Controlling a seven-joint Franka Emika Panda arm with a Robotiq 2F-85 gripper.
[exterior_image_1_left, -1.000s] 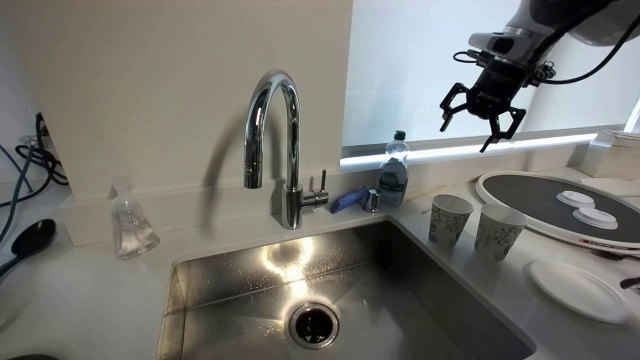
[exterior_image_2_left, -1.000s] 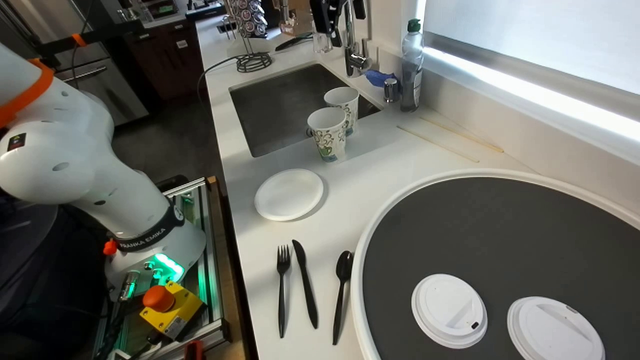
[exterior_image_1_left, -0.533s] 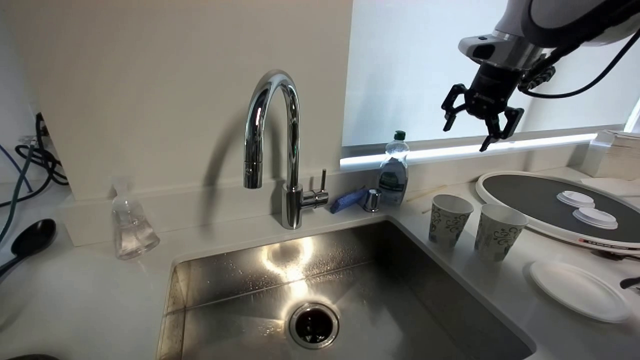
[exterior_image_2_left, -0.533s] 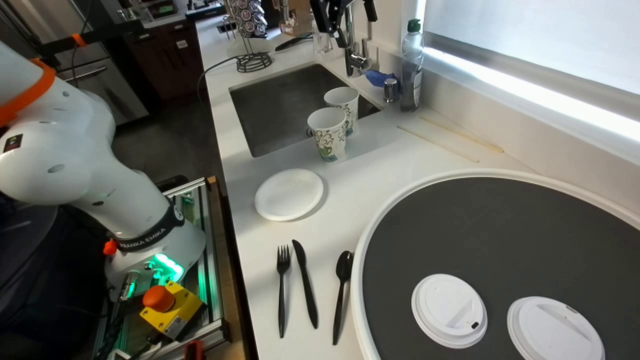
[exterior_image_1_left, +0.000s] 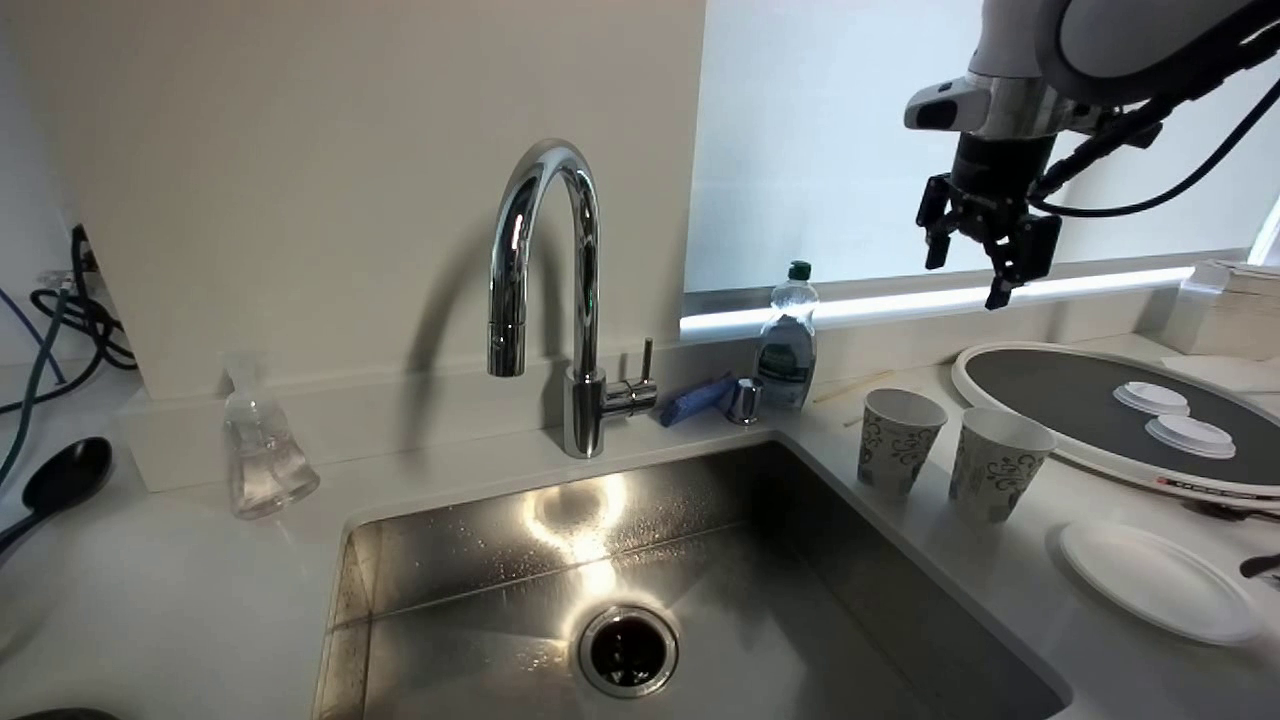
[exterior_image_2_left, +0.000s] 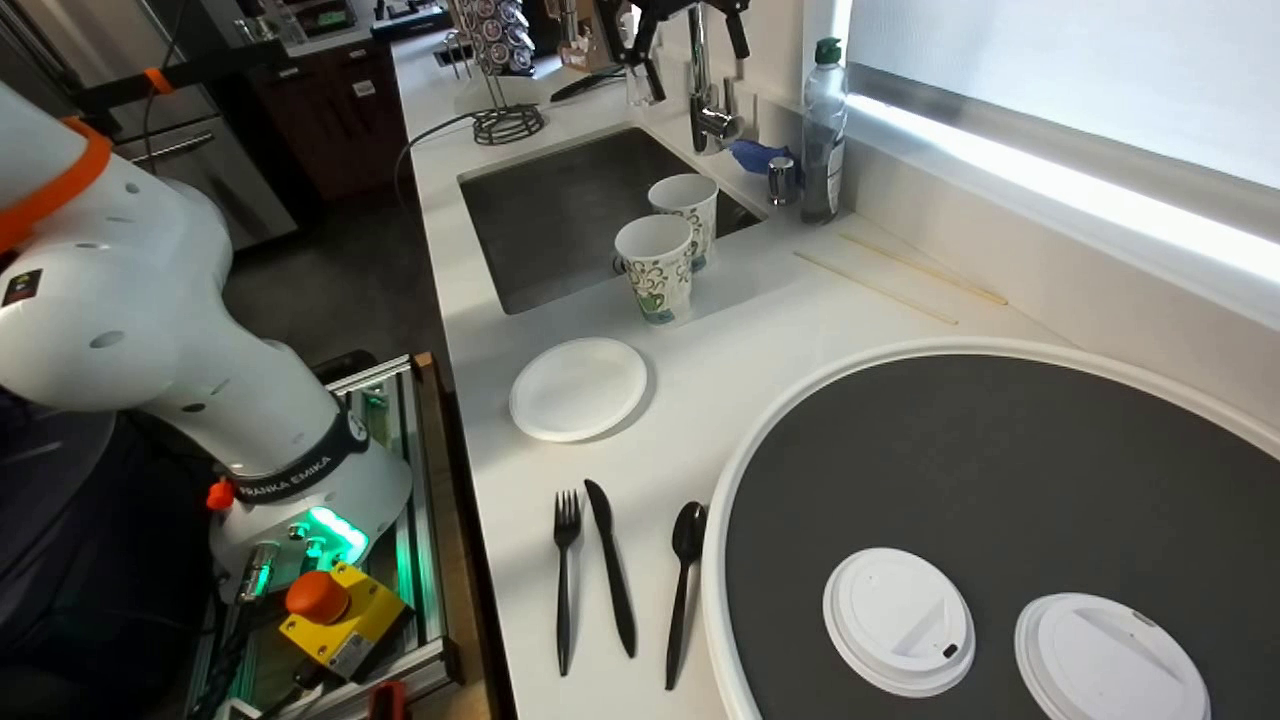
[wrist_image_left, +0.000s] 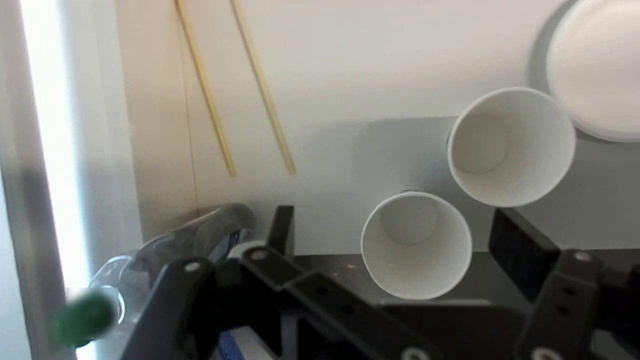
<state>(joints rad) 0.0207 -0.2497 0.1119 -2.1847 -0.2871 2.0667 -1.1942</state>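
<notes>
Pincer (exterior_image_1_left: 967, 272), black, two-fingered: spread wide, empty | risk: if you descend off-centre, it could tip the far white scroll-patterned paper cup (exterior_image_1_left: 898, 445) against its near twin (exterior_image_1_left: 998, 468)

White light (exterior_image_1_left: 870, 308) glares beneath the far pale flat blind (exterior_image_1_left: 820, 150); warm reflections streak the rectangular stainless-steel sink (exterior_image_1_left: 740, 610); the wrist view blurs the round green plastic cap (wrist_image_left: 86, 318).

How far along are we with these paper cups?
Not done yet: the fingers are spread, and one paper cup shows between them in the wrist view. In hand: nothing; the fingers are empty. Left, apparently: any grasp; that cup and the other cup stand untouched on the counter below.
</notes>
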